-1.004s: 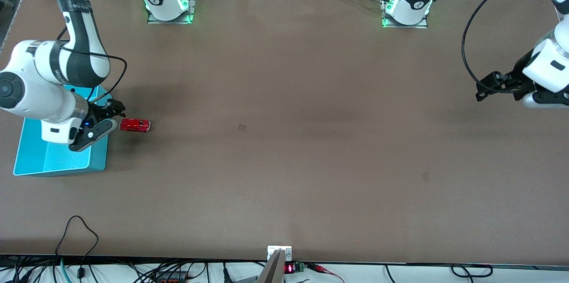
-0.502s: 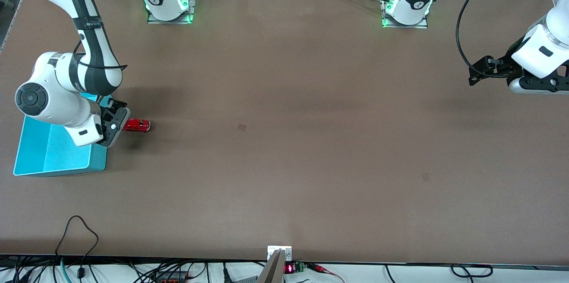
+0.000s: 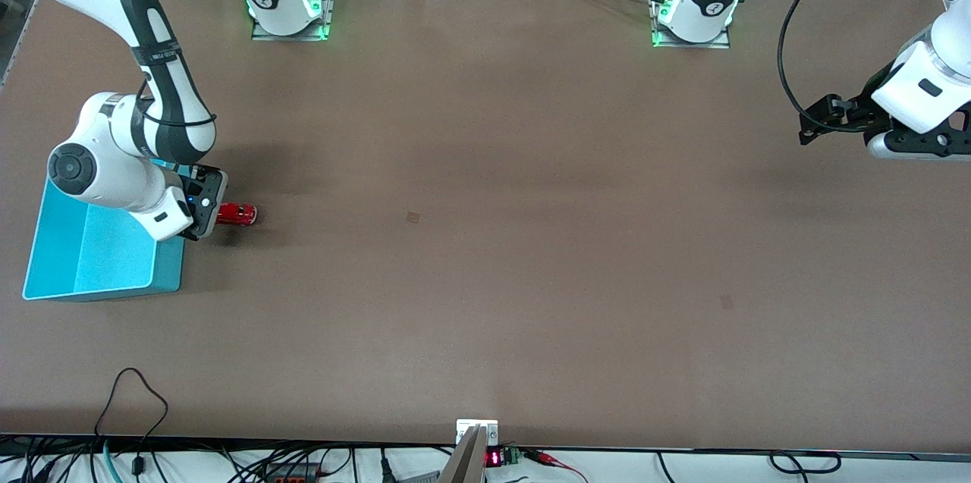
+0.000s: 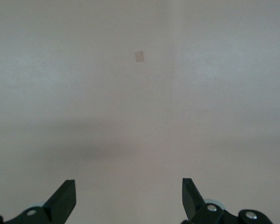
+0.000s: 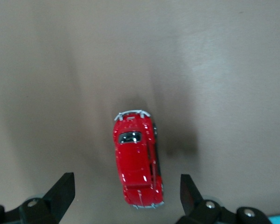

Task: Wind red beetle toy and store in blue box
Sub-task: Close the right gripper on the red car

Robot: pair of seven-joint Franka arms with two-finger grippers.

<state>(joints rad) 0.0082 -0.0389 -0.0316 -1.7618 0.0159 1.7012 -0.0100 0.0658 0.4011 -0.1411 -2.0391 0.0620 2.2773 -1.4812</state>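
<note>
The blue box [image 3: 106, 255] sits at the tabletop [image 3: 485, 240] edge by the right arm's end, and the red beetle toy [image 3: 237, 214] lies on the tabletop just beside it. The right tool [image 5: 123, 191] hovers over the toy, fingers spread wide and holding nothing, the car between them. If it closes off-centre, the glossy rounded body could squirt out or roll away. The left tool [image 4: 128, 196] waits wide open and empty over the tabletop's edge at the left arm's end

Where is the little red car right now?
The red beetle toy sits on the table beside the blue box, at the right arm's end, under the right hand, whose open fingers straddle it.
</note>
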